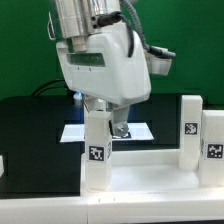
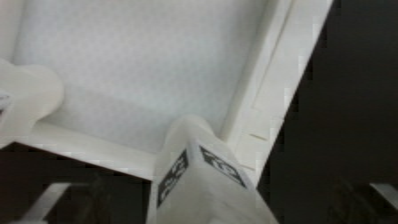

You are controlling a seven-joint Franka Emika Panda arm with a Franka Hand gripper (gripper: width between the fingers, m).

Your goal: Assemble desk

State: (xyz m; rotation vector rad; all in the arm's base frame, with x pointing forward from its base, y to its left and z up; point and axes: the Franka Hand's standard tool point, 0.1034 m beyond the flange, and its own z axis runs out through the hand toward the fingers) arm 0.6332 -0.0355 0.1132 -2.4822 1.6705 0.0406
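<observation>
The desk's white tabletop panel (image 1: 140, 178) lies flat at the front, with its raised rim showing in the wrist view (image 2: 143, 70). Four chunky white legs with tags stand on it: one at the near corner (image 1: 95, 150), one behind it and two at the exterior view's right (image 1: 190, 135) (image 1: 213, 140). My gripper (image 1: 118, 127) hangs just behind and beside the near leg. In the wrist view the tagged leg (image 2: 210, 170) behind it stands between my fingers, with dark gaps on both sides. The gripper (image 2: 214, 208) is open and holds nothing.
The marker board (image 1: 75, 131) lies on the black table behind the desk. A blurred rounded white part (image 2: 22, 100) stands at the panel's edge in the wrist view. The green wall closes off the back.
</observation>
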